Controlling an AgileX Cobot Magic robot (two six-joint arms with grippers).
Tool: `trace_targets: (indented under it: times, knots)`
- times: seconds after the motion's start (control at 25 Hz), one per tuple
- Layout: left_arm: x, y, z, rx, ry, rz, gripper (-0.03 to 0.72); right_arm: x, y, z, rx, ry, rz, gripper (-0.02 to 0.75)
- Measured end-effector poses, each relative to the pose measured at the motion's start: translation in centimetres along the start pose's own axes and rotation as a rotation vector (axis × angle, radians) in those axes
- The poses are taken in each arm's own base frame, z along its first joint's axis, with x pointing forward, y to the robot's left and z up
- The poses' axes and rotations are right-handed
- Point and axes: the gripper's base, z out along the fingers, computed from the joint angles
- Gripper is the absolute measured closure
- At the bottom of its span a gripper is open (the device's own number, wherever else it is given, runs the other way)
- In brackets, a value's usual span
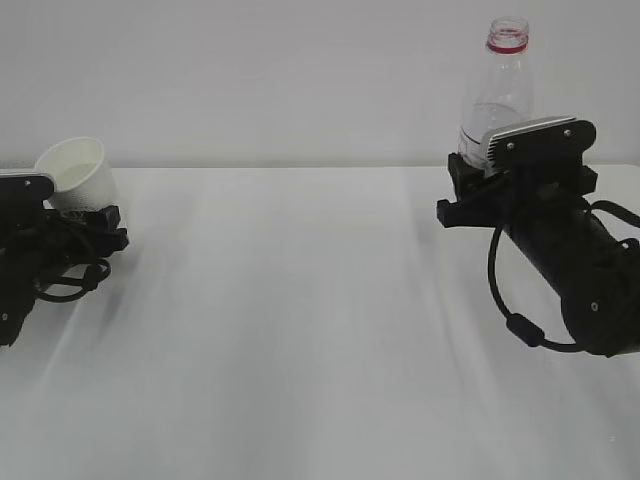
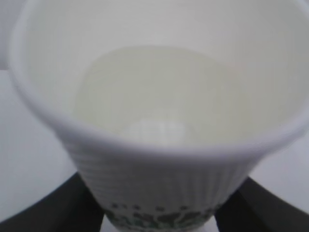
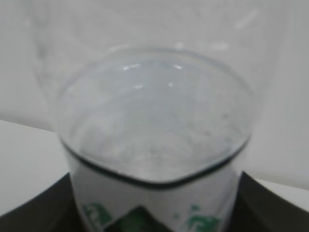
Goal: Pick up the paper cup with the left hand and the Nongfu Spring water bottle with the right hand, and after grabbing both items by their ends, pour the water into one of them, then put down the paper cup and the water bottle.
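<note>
- While both arms sit low at opposite ends of the white table [image 1: 300, 330], left gripper [image 2: 157, 212] is clamped on the paper cup [image 1: 78, 172] near its base, w/ cup tilted, mouth away from centre.
- Left wrist view: black fingers [image 2: 53, 208] press either side of cup; pale liquid inside, probably water [image 2: 159, 101], view's blurry.
- Right gripper [image 3: 154, 212] is closed round lower part of the water bottle [image 1: 500, 90], upright, uncapped, red neck ring on top.
- Some water in bottle too.
- Cup & bottle well apart.
</note>
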Motion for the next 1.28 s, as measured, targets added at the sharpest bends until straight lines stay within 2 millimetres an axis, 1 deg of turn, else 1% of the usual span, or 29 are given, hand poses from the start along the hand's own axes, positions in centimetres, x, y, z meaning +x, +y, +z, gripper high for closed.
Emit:
trace_targets:
  times: [0.24, 0.32, 0.4, 0.52, 0.6, 0.8, 1.0, 1.28]
  knots:
    - [0.0, 0.1, 0.0, -0.003, 0.001, -0.001, 0.228, 0.0, 0.0, 0.0, 0.001, -0.003, -0.001, 0.269]
    - [0.0, 0.1, 0.0, -0.003, 0.001, -0.001, 0.216, 0.0, 0.0, 0.0, 0.001, -0.004, -0.001, 0.269]
    - [0.1, 0.1, 0.0, -0.003, 0.005, -0.001, 0.185, -0.1, 0.0, 0.0, 0.002, -0.009, -0.001, 0.269]
    - [0.2, 0.1, 0.0, -0.004, 0.014, -0.001, 0.099, -0.2, 0.0, 0.0, 0.005, -0.020, -0.001, 0.269]
    - [0.2, 0.1, 0.0, -0.002, 0.021, 0.000, 0.062, -0.2, -0.1, 0.0, 0.006, -0.024, -0.001, 0.269]
    - [0.2, 0.1, 0.0, -0.002, 0.033, -0.001, 0.038, -0.2, -0.1, 0.0, 0.006, -0.025, -0.001, 0.269]
    - [-0.7, 0.0, -1.1, -0.001, 0.026, -0.002, 0.038, -0.2, -0.1, 0.0, 0.006, -0.026, -0.002, 0.269]
    - [-0.9, 0.1, -3.7, -0.005, 0.056, 0.000, 0.038, -0.2, -0.1, 0.0, 0.006, -0.026, -0.002, 0.269]
